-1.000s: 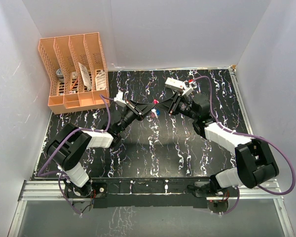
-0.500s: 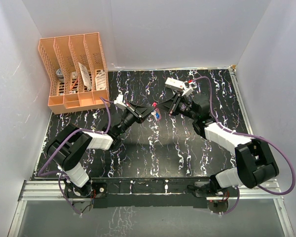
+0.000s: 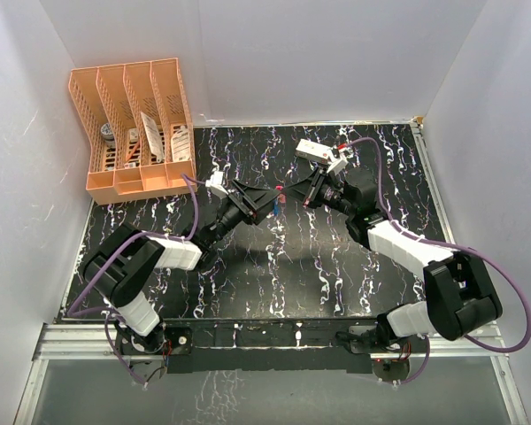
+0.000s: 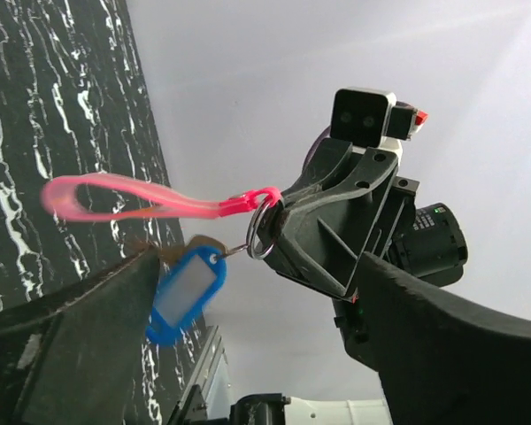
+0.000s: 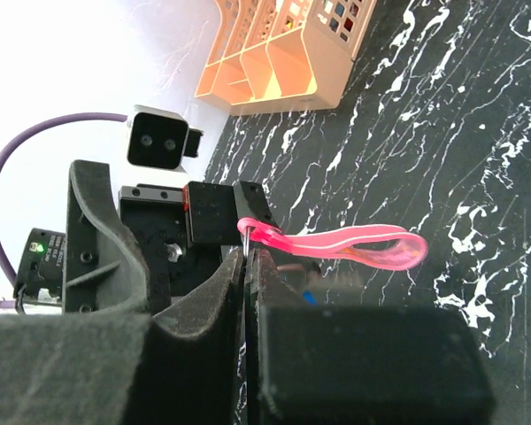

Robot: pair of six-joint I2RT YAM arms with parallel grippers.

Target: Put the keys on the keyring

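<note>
The keyring (image 4: 261, 237) is hanging above the table, clamped in the tightly closed right gripper (image 5: 246, 266). Only the left wrist view is showing its blue tag (image 4: 186, 292) clearly beneath the pink loop (image 4: 142, 199). The left gripper (image 3: 267, 204) is gaping wide, holding nothing.

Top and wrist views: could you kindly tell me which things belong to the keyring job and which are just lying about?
Part of the job:
- keyring, pinched in the shut right gripper
- pink loop and blue tag, both attached to it
- open left gripper, facing them

Just lying about:
- peach file rack
- packets standing in it
</note>
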